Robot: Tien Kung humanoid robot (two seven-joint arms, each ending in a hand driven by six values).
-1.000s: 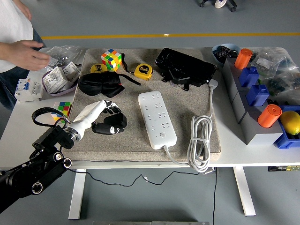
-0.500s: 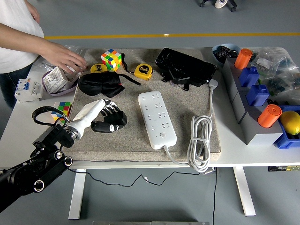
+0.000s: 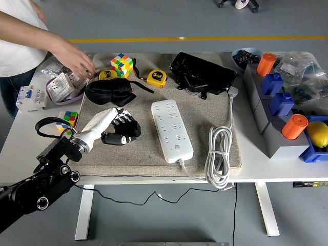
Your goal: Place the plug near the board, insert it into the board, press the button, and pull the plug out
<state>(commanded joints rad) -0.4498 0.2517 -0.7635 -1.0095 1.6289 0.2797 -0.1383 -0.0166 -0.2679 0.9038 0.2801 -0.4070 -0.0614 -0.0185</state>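
The head view shows the white table [image 3: 31, 134] with a beige mat [image 3: 205, 115] on it. The left hand [image 3: 120, 130] of the robot lies on the near left part of the mat, to the left of the power strip [image 3: 171, 130] and apart from it. Its black fingers [image 3: 129, 136] are curled inward, and it is not possible to tell if they hold something. The right arm is not seen.

The power strip is white and lies lengthwise in the middle of the mat. Its cable [image 3: 219, 156] is wound in a coil on the right side of the mat. From the coil the cable goes up to the plug [image 3: 233, 91], which lies at the far right edge of the mat, well apart from the robot hand.

At the far left a person reaches over the table, and the person's hand [image 3: 77, 62] is above the small white boxes [image 3: 65, 84], just beside the black eye mask [image 3: 109, 91]. A Rubik's cube [image 3: 122, 65] and a yellow tape measure [image 3: 156, 78] lie behind the mask.
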